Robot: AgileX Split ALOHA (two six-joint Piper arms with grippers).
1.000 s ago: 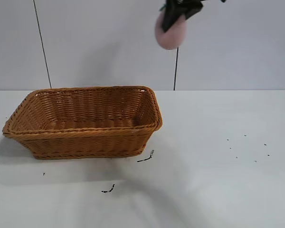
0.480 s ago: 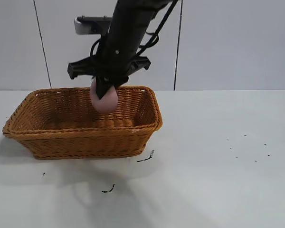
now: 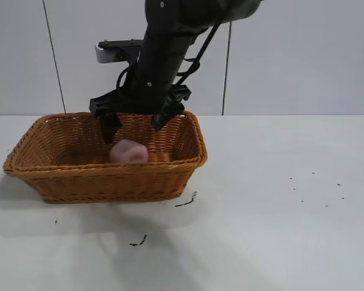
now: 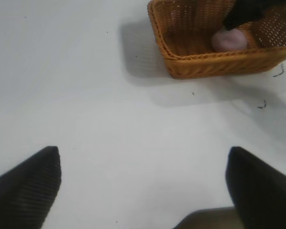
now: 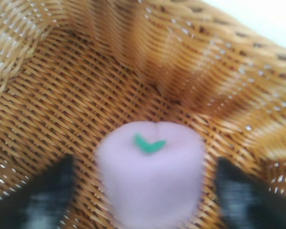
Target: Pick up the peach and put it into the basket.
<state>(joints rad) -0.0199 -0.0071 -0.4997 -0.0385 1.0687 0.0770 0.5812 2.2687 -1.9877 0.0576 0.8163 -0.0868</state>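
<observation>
The dusty-pink peach point(image 3: 128, 151) lies on the floor of the orange-brown wicker basket point(image 3: 103, 173), towards its right half. My right gripper point(image 3: 133, 127) hangs just above it inside the basket, open. In the right wrist view the peach point(image 5: 150, 171), with a green leaf mark on top, sits between the two black fingers point(image 5: 43, 200) with a gap on each side over the woven basket floor point(image 5: 86, 95). My left gripper point(image 4: 143, 191) is open over bare table, far from the basket point(image 4: 214, 59) and peach point(image 4: 229, 39).
The basket stands on a white table at the left of the exterior view. Small black scraps point(image 3: 187, 201) lie on the table in front of it, and fine specks point(image 3: 315, 188) at the right. A grey wall rises behind.
The right gripper carried the peach down from high up on the right into the basket, then opened. The peach dropped from the fingers onto the basket floor.
</observation>
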